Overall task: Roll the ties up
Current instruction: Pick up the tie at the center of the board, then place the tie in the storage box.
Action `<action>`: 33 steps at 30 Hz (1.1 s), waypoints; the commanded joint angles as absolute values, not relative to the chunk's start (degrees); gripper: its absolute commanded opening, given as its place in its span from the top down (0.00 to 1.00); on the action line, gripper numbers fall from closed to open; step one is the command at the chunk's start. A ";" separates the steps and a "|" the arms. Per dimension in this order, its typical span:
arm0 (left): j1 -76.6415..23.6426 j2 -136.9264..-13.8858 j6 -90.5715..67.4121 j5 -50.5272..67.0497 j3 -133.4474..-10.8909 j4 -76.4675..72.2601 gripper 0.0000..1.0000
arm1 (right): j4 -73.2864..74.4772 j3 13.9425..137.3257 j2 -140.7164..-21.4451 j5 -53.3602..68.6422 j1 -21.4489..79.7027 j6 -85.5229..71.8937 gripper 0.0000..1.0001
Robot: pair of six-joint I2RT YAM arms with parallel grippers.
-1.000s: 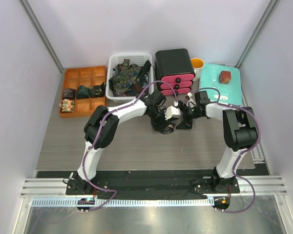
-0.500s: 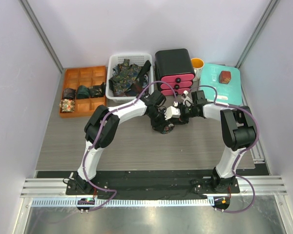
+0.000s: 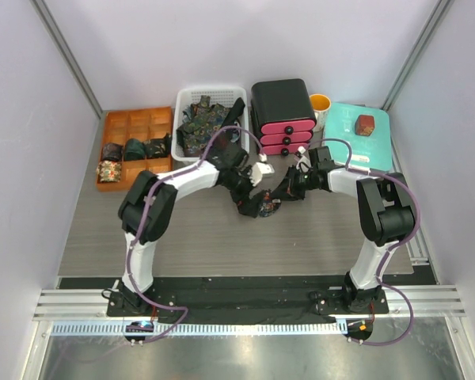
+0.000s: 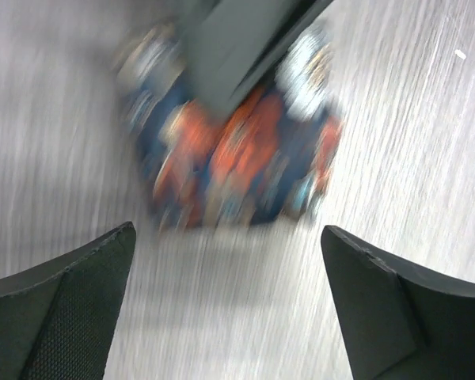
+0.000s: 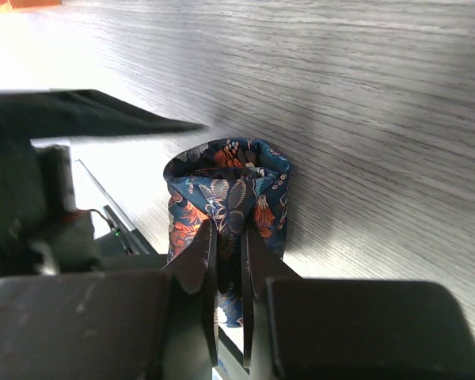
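Rolled tie [image 5: 229,194] is sitting on end on the table [image 3: 182,229], centre of the overhead view. Right gripper [image 5: 228,237] is pinching its wall, fingers narrow on the fabric. Left gripper [image 4: 226,237] is hovering just beside it, fingers wide, holding nothing. Best bet: pinching firm so the coil isn't springing loose, lifting straight, heading for the orange tray [image 3: 138,115] at upper left.

Overhead view looks down; wrist views (close-up) share one tie [image 5: 226,194].
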State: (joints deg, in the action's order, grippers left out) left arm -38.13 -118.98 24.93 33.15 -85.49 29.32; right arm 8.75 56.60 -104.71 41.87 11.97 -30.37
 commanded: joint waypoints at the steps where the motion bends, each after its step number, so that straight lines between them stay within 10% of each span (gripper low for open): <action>1: -32.96 -108.65 11.97 37.35 -79.64 20.58 0.00 | 10.20 56.51 -103.10 35.95 12.92 -33.30 0.99; 17: -15.30 -78.95 -37.77 33.83 -59.69 -7.81 0.00 | 3.18 63.80 -95.63 39.72 13.44 -49.99 0.99; 33: -9.84 -74.27 -72.16 43.51 -50.54 -31.80 0.01 | -10.63 77.69 -98.00 40.96 23.20 -64.77 0.99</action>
